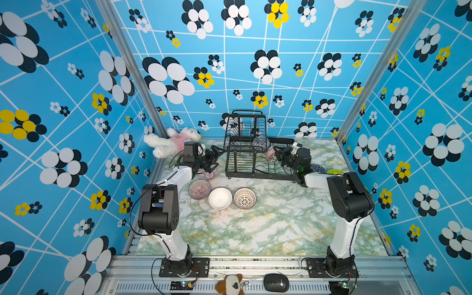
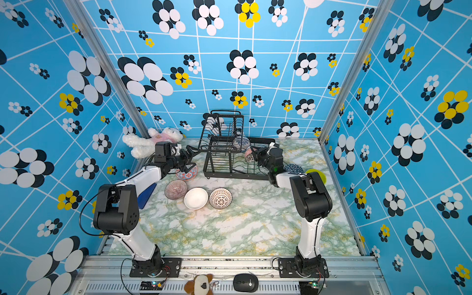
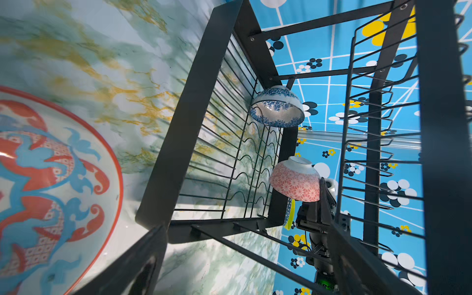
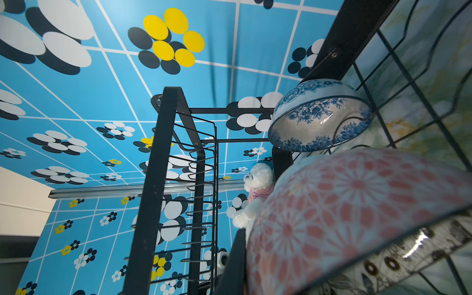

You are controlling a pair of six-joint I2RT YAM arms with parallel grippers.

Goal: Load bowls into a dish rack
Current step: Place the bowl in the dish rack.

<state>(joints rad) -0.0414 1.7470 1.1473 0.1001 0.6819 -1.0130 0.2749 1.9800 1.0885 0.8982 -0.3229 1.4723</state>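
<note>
The black wire dish rack [image 1: 240, 163] stands at the back of the table. A blue-and-white bowl [image 1: 260, 143] leans in its lower tray. My right gripper [image 1: 276, 153] is shut on the rim of a pink patterned bowl [image 1: 270, 155], held on edge over the tray's slots; in the right wrist view this bowl [image 4: 357, 217] fills the frame beside one finger [image 4: 236, 260]. My left gripper [image 1: 214, 161] hangs open just above a red-blue floral bowl [image 1: 208, 175], holding nothing. A purplish ribbed bowl [image 1: 199, 189], a white bowl [image 1: 220, 198] and a black-and-white bowl [image 1: 244, 198] sit in a row.
A dark patterned bowl [image 1: 317, 168] and a lime green bowl [image 1: 334, 171] lie behind my right arm. A white plush toy [image 1: 173, 141] lies in the back left corner. On the front rail sit a black mouse [image 1: 275, 282] and a brown plush [image 1: 229, 284].
</note>
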